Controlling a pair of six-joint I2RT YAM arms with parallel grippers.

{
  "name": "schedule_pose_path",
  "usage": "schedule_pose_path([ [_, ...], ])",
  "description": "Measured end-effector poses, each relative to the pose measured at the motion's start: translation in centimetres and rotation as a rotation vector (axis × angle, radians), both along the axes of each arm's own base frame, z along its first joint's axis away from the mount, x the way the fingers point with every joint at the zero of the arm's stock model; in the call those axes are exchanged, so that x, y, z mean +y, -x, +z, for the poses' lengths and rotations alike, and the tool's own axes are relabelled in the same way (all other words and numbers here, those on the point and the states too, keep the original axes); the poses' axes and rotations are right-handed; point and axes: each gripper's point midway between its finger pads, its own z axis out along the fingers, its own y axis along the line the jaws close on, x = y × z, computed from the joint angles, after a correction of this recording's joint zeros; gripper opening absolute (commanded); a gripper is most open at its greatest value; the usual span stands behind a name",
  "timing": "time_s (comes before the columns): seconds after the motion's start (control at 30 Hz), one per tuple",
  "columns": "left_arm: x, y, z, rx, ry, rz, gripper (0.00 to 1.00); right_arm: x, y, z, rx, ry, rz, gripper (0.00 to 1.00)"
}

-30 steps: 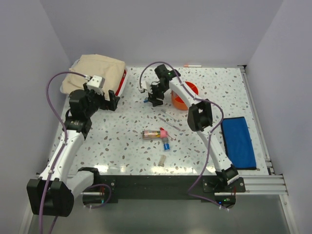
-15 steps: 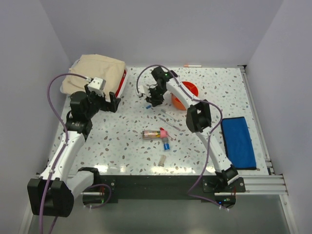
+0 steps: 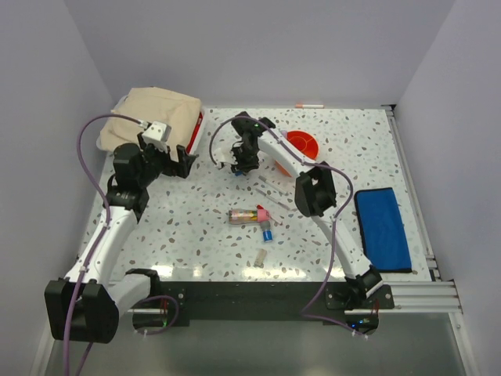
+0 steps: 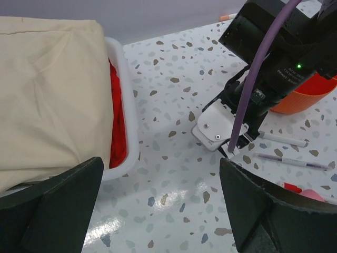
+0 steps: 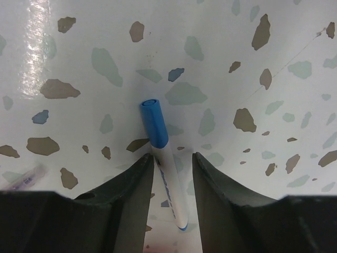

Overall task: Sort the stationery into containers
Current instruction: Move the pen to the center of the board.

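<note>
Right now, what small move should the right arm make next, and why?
Probably close the right gripper on the blue-capped pen: it lies on the table between the jaws, with a gap showing on one side, so it looks ungripped.

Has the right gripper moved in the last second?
Yes. The right gripper shifted left, away from the orange tub.

I record the orange tub [image 3: 301, 145] standing upright; its compartments cannot be read from here. A white pen with a blue cap [image 5: 160, 158] lies flat to the tub's left. A thin white pen [image 4: 281, 139] and a thin purple pen [image 4: 290, 162] lie side by side, apart. The clear tube [image 3: 244, 215] lies on its side, with a pink lid [image 3: 264, 212] at its right end. A blue marker [image 3: 267, 233] lies just beside them, and a small clear cap [image 3: 259, 256] farther from them.
</note>
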Motion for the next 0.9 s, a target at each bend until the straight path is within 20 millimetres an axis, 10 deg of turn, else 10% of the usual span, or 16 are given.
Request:
schedule_pose_path([
  [0.37, 0.0, -1.1, 1.9, 0.003, -0.005, -0.001, 0.96, 0.0, 0.3, 0.0, -0.026, 0.047, 0.093, 0.35],
  [0.53, 0.3, -1.2, 2.0, 0.019, -0.054, -0.003, 0.96, -0.2, 0.7, -0.2, -0.022, 0.058, 0.158, 0.08],
  [0.9, 1.0, -1.8, 1.3, 0.055, -0.142, -0.011, 0.96, -0.2, 0.6, 0.0, -0.033, 0.059, 0.189, 0.00],
])
